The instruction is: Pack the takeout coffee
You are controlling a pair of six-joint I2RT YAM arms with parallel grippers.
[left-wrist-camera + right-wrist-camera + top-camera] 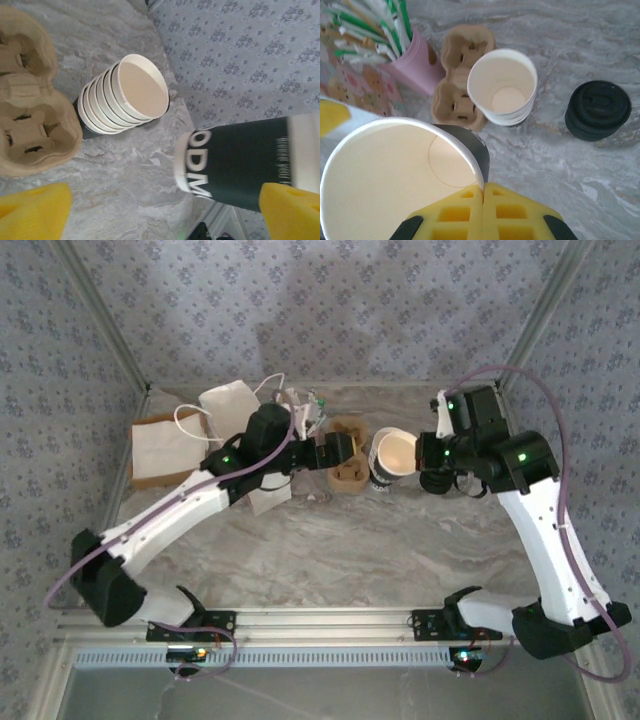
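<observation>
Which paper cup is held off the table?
The single dark paper cup with cream inside, pinched at its rim by the right tool; the other cups stand stacked on the marbled table.

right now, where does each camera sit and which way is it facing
top external: above and behind the bases, looking down on the table; both arms show.
left wrist: on the left arm, facing down past the open left hand at the cup stack; yellow fingers show.
right wrist: on the right arm, looking down over the right hand, shut on the rim of a lidless cup.
shared: the cup carrier is in all three.
</observation>
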